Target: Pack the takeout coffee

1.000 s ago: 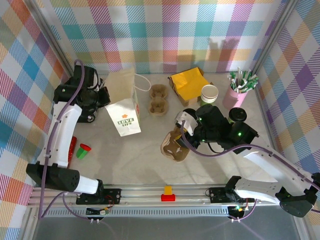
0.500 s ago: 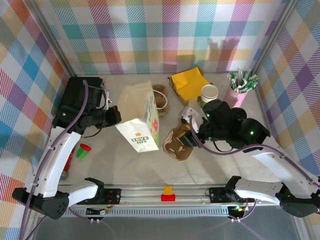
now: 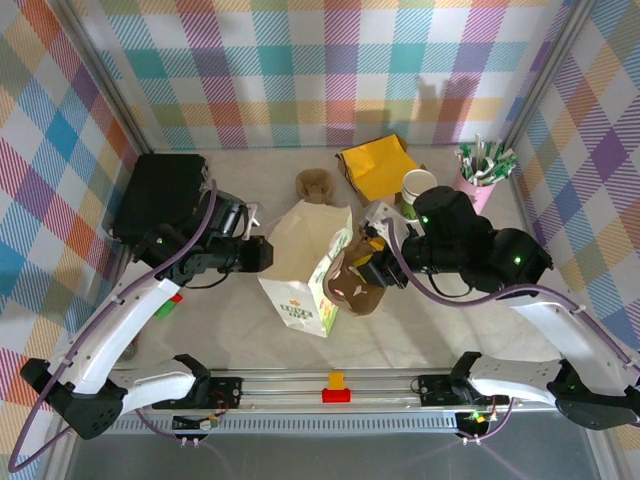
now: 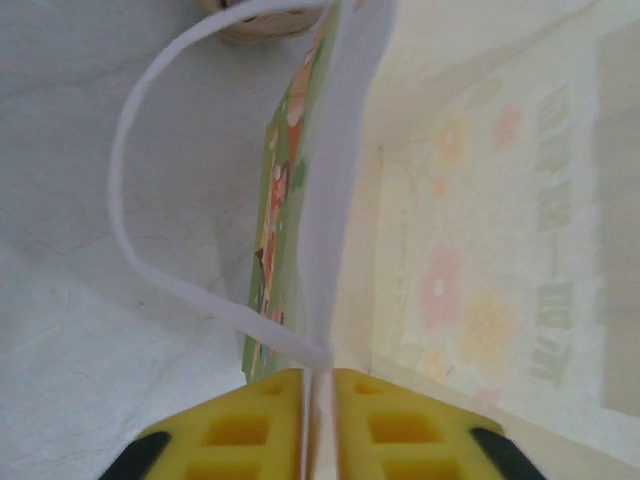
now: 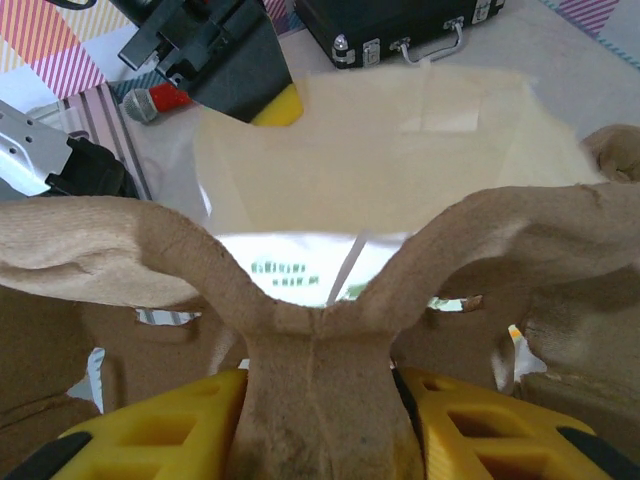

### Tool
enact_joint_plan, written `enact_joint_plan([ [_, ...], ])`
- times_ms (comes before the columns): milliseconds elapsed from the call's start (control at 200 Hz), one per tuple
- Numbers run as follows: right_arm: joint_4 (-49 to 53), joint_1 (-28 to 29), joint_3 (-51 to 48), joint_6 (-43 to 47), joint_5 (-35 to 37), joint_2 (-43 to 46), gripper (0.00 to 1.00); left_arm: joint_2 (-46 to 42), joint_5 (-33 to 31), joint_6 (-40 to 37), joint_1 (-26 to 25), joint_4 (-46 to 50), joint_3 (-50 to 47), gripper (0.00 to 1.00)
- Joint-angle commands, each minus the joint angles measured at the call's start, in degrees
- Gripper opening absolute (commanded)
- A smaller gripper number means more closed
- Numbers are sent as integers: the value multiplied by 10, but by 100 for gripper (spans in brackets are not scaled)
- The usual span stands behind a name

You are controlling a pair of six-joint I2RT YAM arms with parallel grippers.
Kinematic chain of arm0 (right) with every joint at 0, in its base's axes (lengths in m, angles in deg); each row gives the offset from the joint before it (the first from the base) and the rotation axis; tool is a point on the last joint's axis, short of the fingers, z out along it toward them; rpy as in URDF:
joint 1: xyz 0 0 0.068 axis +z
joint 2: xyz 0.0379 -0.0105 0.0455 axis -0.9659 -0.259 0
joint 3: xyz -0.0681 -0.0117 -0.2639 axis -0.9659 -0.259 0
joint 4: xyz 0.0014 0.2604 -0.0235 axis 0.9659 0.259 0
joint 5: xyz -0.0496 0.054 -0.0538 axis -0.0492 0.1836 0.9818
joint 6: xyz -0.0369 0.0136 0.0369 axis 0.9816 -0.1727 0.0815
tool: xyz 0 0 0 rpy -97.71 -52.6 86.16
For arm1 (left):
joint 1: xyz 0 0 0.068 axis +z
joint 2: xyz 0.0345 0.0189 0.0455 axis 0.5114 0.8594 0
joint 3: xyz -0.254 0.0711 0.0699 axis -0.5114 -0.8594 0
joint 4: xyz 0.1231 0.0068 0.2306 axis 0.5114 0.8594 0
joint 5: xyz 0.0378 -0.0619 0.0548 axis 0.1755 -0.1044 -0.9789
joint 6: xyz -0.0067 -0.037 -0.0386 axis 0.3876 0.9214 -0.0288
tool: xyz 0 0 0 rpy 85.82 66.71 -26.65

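Note:
A cream paper bag (image 3: pixel 305 265) with green print stands upright in the middle of the table, its mouth facing up. My left gripper (image 3: pixel 262 253) is shut on the bag's left rim; in the left wrist view the yellow pads (image 4: pixel 250 425) pinch the paper edge (image 4: pixel 318 420) beside the white handle (image 4: pixel 130 200). My right gripper (image 3: pixel 372 265) is shut on a brown pulp cup carrier (image 3: pixel 350 287), held at the bag's mouth. In the right wrist view the carrier (image 5: pixel 320 350) sits between my fingers with the bag opening (image 5: pixel 370 150) just beyond. The takeout coffee is hidden.
A second pulp carrier (image 3: pixel 315 185) sits behind the bag. Yellow napkins (image 3: pixel 378 165), a lidless cream cup (image 3: pixel 419 184) and a pink cup of straws (image 3: pixel 478 180) stand at the back right. A black case (image 3: pixel 158 198) lies at the left.
The left arm has pulled the bag from the back left to the table's middle. The right gripper has lifted the carrier up.

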Motion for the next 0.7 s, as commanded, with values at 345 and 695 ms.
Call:
enact_joint_plan([
  [345,9,1,102,33,-21,-89,42,5,-14,-39,-5,13,45,37],
  [695,107,1,214,14,-25,-209,42,-20,48,-67,-6,-14,5,39],
])
